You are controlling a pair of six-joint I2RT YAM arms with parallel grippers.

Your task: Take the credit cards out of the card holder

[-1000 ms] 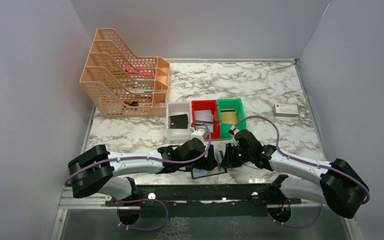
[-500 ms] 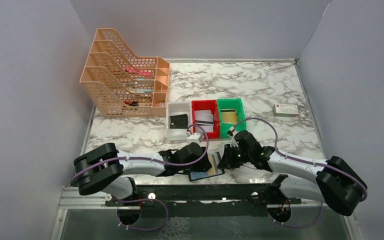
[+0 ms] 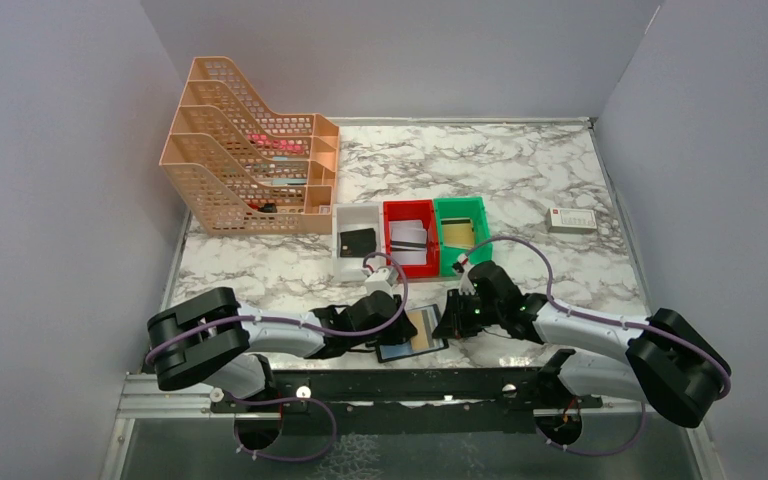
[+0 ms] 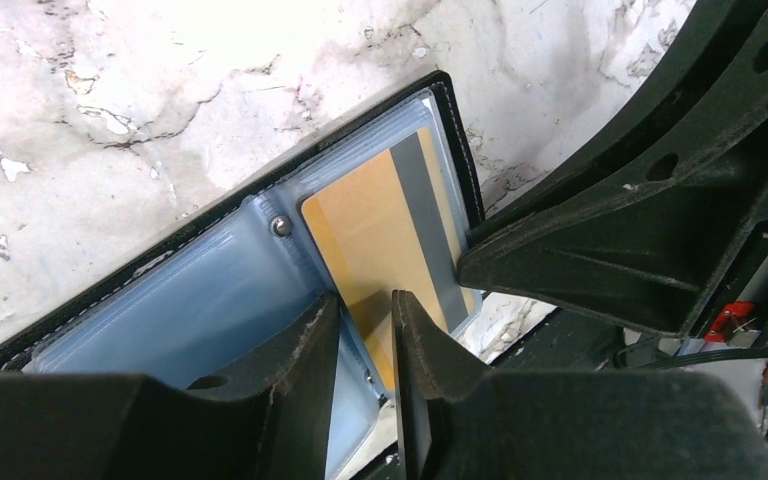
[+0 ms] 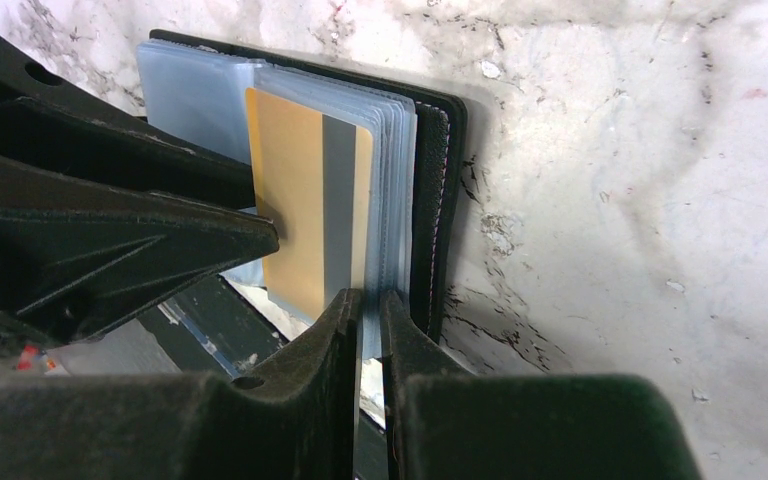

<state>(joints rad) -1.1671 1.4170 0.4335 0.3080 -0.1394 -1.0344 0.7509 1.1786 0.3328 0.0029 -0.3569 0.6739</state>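
card holder (image 4: 210,290) open at desk (image 3: 520,180) near edge, between both arms | gold card (image 4: 380,215) showing inside, long axis tool-to-tool | left tool (image 4: 365,300) narrow, closing on card's end | right tool (image 5: 370,295) narrow, clamping holder's edge

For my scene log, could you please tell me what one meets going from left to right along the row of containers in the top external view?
peach file rack → white bin → red bin → green bin → white box with a red mark
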